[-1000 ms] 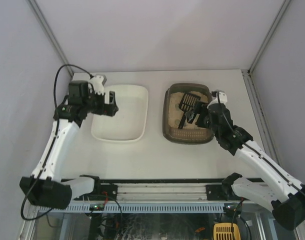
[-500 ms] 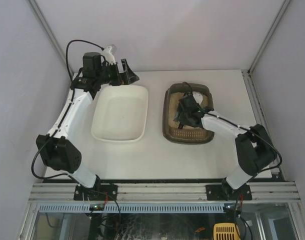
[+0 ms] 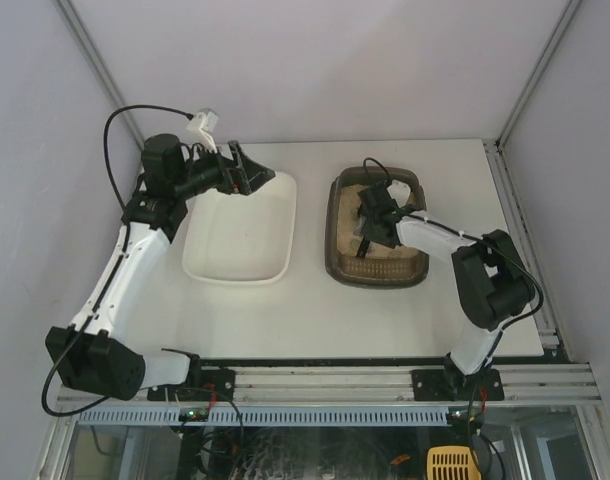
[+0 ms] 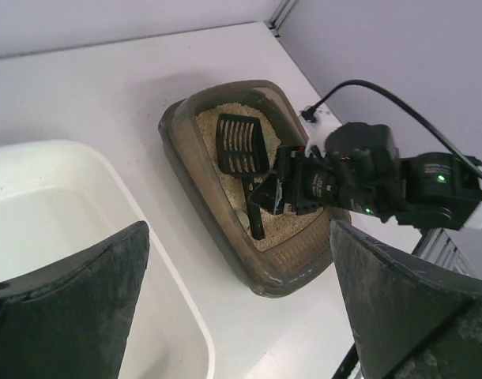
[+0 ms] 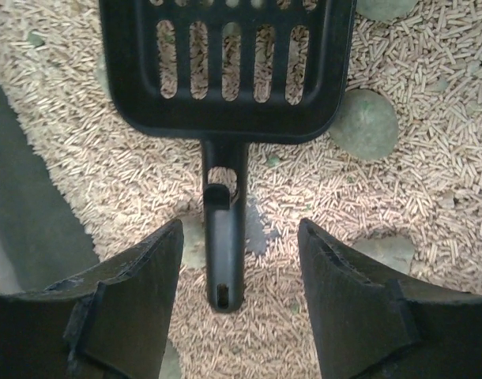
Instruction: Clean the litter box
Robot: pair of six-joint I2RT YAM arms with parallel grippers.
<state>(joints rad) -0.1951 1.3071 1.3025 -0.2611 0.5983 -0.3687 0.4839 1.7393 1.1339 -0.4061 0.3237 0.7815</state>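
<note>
litter box [image 3: 332,235]: sat at far right of table [image 3: 305,320], pellet litter inside
scoop [image 5: 225,79]: lay flat on the litter, greenish lumps [image 5: 367,122] beside it
right gripper [image 5: 239,237]: jaws apart, straddled scoop handle, gap on each side (no grip)
left gripper [image 3: 247,175]: jaws wide, held nothing, hung over far edge of white tray [image 3: 240,240]
white tray: left of litter box, apart

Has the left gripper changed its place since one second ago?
Yes. The left gripper moved farther back and slightly rightward, from over the white tray's left side to its far rim.
</note>
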